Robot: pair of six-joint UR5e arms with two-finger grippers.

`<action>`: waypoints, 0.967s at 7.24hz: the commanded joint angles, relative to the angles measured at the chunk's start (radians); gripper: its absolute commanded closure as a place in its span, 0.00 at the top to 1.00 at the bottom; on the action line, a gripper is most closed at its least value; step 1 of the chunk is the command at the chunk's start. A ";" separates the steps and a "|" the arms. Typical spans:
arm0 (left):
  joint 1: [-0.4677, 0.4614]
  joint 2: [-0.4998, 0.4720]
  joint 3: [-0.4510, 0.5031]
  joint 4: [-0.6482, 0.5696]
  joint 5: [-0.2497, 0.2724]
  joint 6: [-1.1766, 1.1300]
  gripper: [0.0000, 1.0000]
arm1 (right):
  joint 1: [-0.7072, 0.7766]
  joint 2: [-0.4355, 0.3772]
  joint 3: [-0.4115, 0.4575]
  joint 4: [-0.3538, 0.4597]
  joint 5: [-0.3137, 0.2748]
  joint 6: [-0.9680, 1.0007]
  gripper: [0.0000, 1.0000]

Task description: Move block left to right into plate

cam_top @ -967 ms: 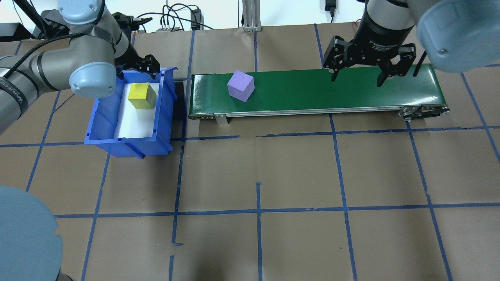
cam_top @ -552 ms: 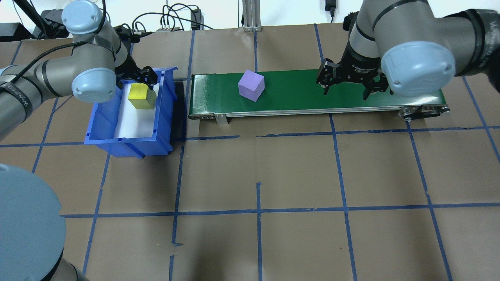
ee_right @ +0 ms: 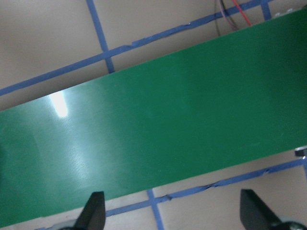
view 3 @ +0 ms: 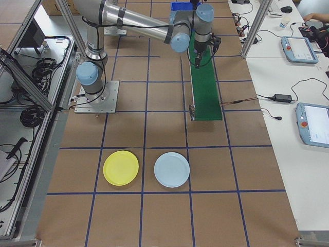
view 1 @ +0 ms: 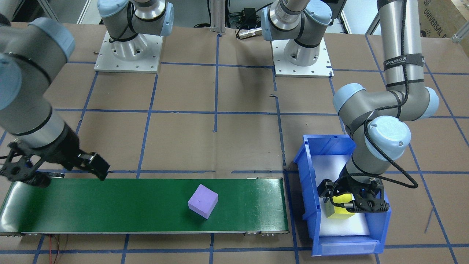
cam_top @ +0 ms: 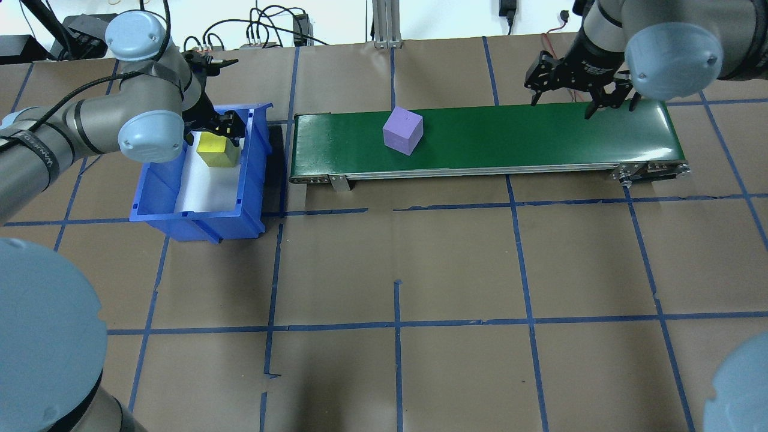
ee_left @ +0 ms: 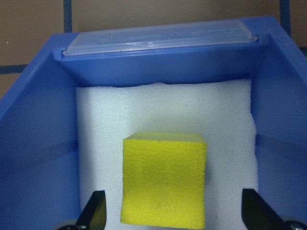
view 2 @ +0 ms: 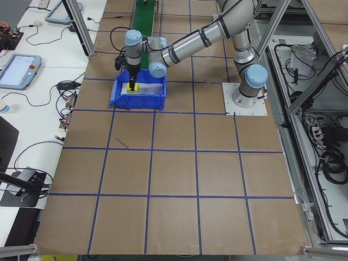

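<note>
Left gripper [ee_left: 172, 218] spread wide inside the blue bin [cam_top: 255, 174], at the upper left of the overhead frame, one finger either side of the yellow cube [ee_left: 164, 179] but clear of it — probably lined up for a pinch, nothing held yet. Purple cube [cam_top: 403, 130] sitting alone on the green conveyor belt [cam_top: 540, 135], left of centre and tilted, likely riding toward the far end. Right gripper [cam_top: 579, 99] open and empty, poised over the belt's right end — seemingly waiting for that cube. Yellow plate [view 3: 121, 168] visible only in the right-side view, lower left of that frame, just beside a pale blue plate [view 3: 171, 170] and well apart from the belt. Foam lining of the bin clearest in the left wrist view.
</note>
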 commanded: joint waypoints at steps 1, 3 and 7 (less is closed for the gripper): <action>-0.001 -0.001 0.001 0.000 0.000 0.016 1.00 | -0.119 0.085 -0.067 -0.001 0.079 -0.152 1.00; 0.011 -0.001 0.001 0.000 -0.005 0.016 1.00 | -0.162 0.134 -0.083 0.001 0.115 -0.344 1.00; 0.010 -0.019 0.001 0.003 -0.015 0.037 0.77 | -0.181 0.144 -0.075 0.027 0.232 -0.354 1.00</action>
